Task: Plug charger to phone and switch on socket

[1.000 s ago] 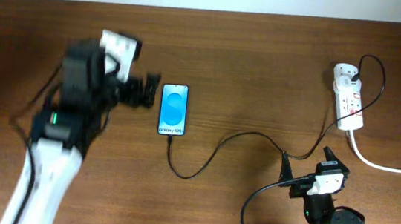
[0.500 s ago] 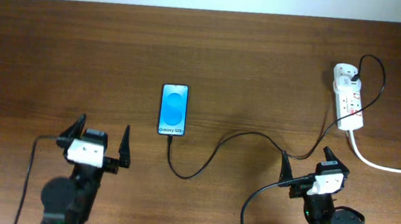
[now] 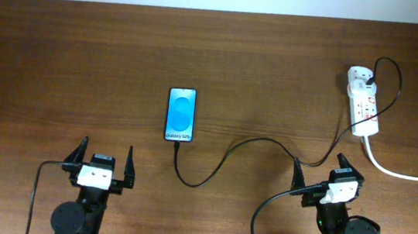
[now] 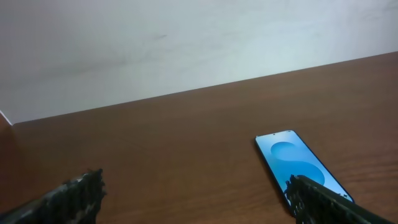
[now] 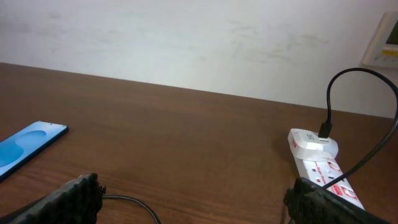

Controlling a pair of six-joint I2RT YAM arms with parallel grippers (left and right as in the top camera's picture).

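left gripper (image 3: pixel 107 146) now sits nearer the desk's near edge, spread empty like right gripper (image 3: pixel 318 160); only overhead shows charger (image 3: pixel 193 185) meeting blue-screened phone (image 3: pixel 180 115).

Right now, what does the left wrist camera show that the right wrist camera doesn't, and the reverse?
Left wrist only: the left arm's own jaws, spread open at the bottom corners. Right wrist only: the socket with the charger plugged into its far end, plus the right arm's open jaws. Both: the phone, screen lit blue, lying flat on the brown table before a pale wall.
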